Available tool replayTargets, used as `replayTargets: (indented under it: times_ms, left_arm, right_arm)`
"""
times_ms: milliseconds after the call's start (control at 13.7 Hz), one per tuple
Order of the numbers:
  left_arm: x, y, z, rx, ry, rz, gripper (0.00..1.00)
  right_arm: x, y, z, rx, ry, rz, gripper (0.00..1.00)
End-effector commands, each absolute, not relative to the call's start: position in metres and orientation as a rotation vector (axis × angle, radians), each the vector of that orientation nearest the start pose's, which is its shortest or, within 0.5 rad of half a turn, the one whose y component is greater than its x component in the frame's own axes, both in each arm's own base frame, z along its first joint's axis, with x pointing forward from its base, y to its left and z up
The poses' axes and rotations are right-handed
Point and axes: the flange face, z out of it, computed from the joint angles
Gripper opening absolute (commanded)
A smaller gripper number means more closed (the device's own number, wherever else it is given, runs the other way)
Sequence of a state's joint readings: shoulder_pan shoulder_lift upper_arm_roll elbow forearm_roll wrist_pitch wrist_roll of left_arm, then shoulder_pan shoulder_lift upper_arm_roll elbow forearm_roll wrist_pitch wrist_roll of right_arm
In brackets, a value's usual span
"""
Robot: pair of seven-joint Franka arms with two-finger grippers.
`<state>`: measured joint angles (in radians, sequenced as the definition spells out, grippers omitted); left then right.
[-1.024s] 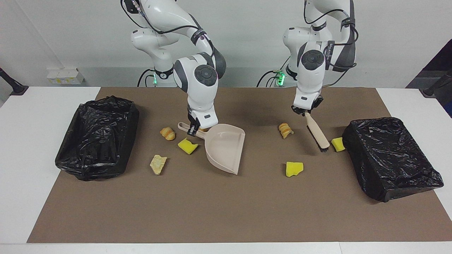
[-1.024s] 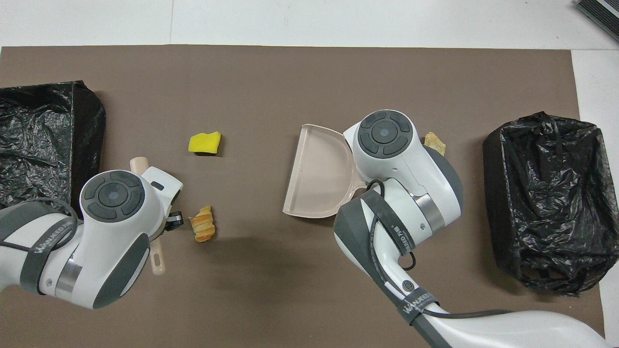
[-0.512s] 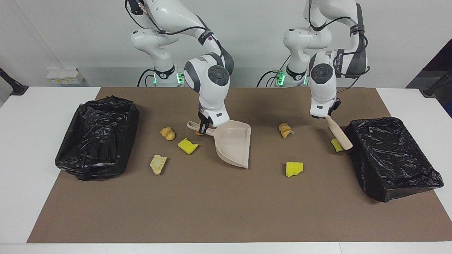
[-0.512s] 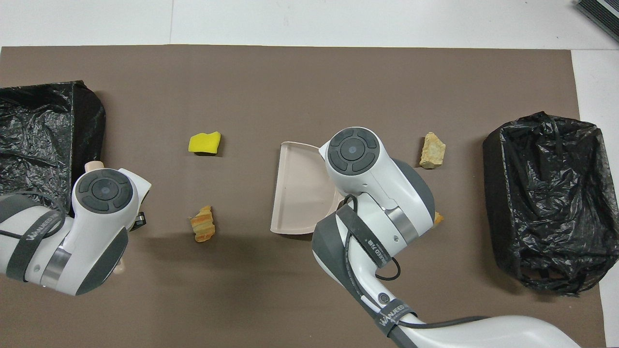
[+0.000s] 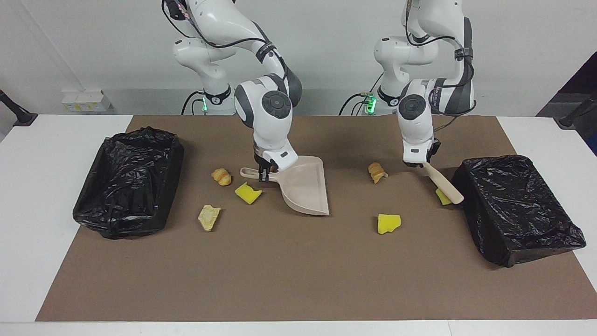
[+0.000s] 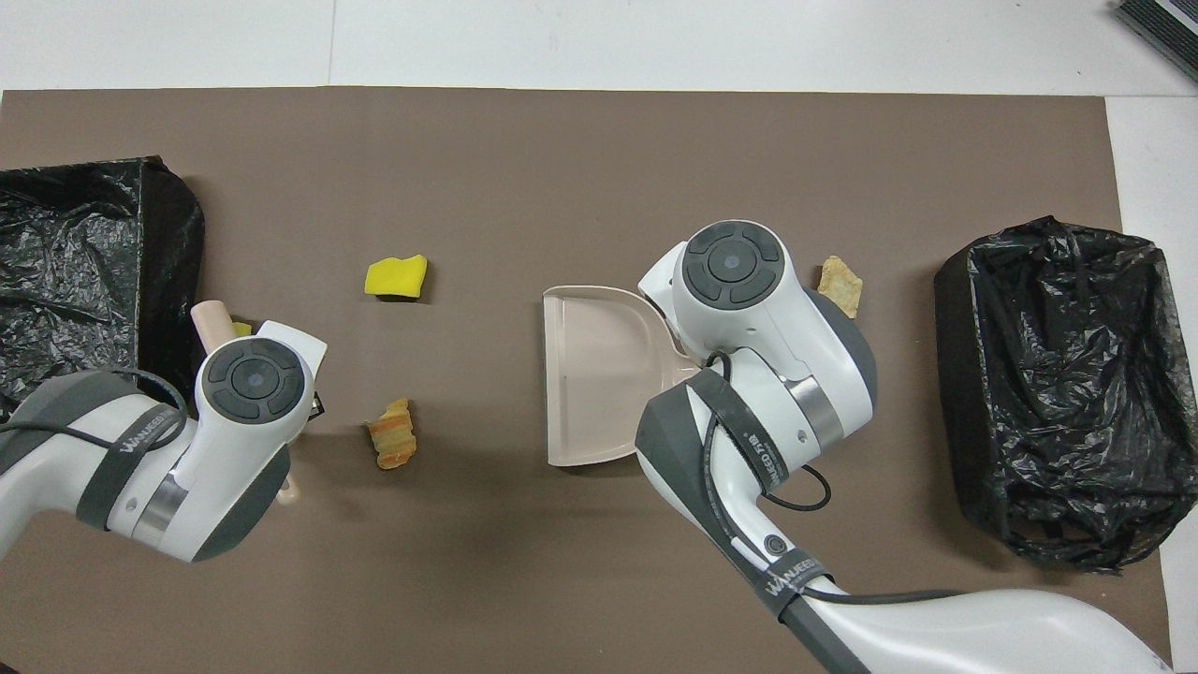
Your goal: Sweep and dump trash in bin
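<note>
Six trash scraps show in the facing view: three yellow sponge chunks (image 5: 247,193) and three bread pieces (image 5: 221,177). Two black-lined bins (image 5: 128,181) stand at the counter's ends. The right end effector (image 5: 264,173) is clamped on the dustpan (image 5: 305,186) handle, its mouth pointing sideways toward the left end effector. The left end effector (image 5: 416,163) grips the brush (image 5: 443,183), which slants toward the nearby bin, a sponge chunk beside its head.
</note>
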<state>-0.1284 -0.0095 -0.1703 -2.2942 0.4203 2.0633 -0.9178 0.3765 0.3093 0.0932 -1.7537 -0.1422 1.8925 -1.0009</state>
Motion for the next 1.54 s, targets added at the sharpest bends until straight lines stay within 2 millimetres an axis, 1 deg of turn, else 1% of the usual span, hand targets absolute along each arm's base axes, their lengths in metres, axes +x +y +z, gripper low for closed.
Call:
replayTargets:
  times_ms: [0, 73, 219, 293, 366, 439, 512, 658, 731, 805, 878, 951, 1024, 1097, 1170, 1243, 1390, 1463]
  left_arm:
    - [0.496, -0.175, 0.367, -2.790, -0.566, -0.044, 0.00]
    - [0.496, -0.186, 0.381, -2.828, -0.569, -0.056, 0.00]
    - [0.501, -0.191, 0.410, -2.857, -0.571, -0.052, 0.00]
    - [0.507, -0.190, 0.424, -2.879, -0.503, -0.023, 0.00]
    - [0.511, -0.185, 0.430, -2.919, -0.387, 0.030, 0.00]
    - [0.513, -0.177, 0.429, -2.944, -0.263, 0.065, 0.00]
    - [0.518, -0.159, 0.428, -2.952, -0.187, 0.083, 0.00]
    - [0.525, -0.129, 0.420, -2.961, -0.110, 0.113, 0.00]
    - [0.528, -0.112, 0.413, -2.966, -0.064, 0.133, 0.00]
    - [0.532, -0.092, 0.405, -2.981, -0.008, 0.116, 0.00]
    - [0.534, -0.074, 0.395, -2.995, 0.011, 0.081, 0.00]
    - [0.534, -0.070, 0.388, -3.001, 0.030, 0.064, 0.00]
    - [0.537, -0.073, 0.380, -3.007, 0.058, 0.052, 0.00]
    - [0.539, -0.081, 0.371, -3.014, 0.083, 0.053, 0.00]
    - [0.537, -0.091, 0.368, -3.020, 0.107, 0.060, 0.00]
    - [0.532, -0.107, 0.364, -3.023, 0.148, 0.064, 0.00]
    - [0.531, -0.138, 0.354, -3.067, 0.195, 0.043, 0.00]
    - [0.528, -0.154, 0.354, -3.076, 0.229, 0.029, 0.00]
  right_arm:
    - [0.558, 0.273, 0.372, -2.264, -2.200, 0.281, 0.00]
    - [0.556, 0.276, 0.367, -2.271, -2.191, 0.289, 0.00]
    - [0.554, 0.279, 0.362, -2.304, -2.157, 0.300, 0.00]
    - [0.550, 0.288, 0.359, -2.314, -2.152, 0.310, 0.00]
    - [0.547, 0.293, 0.356, -2.338, -2.145, 0.320, 0.00]
    - [0.544, 0.294, 0.350, -2.361, -2.121, 0.326, 0.00]
    - [0.543, 0.294, 0.347, -2.388, -2.099, 0.306, 0.00]
    - [0.543, 0.295, 0.345, -2.399, -2.091, 0.286, 0.00]
    - [0.543, 0.294, 0.345, -2.400, -2.088, 0.286, 0.00]
    - [0.543, 0.295, 0.345, -2.397, -2.091, 0.286, 0.00]
    - [0.543, 0.295, 0.345, -2.399, -2.092, 0.286, 0.00]
    - [0.543, 0.295, 0.345, -2.400, -2.090, 0.286, 0.00]
    - [0.542, 0.295, 0.345, -2.402, -2.086, 0.288, 0.00]
    - [0.542, 0.294, 0.346, -2.403, -2.088, 0.289, 0.00]
    - [0.542, 0.294, 0.346, -2.404, -2.084, 0.291, 0.00]
    - [0.542, 0.294, 0.346, -2.407, -2.081, 0.288, 0.00]
    - [0.542, 0.295, 0.346, -2.407, -2.080, 0.290, 0.00]
    - [0.542, 0.295, 0.346, -2.409, -2.079, 0.290, 0.00]
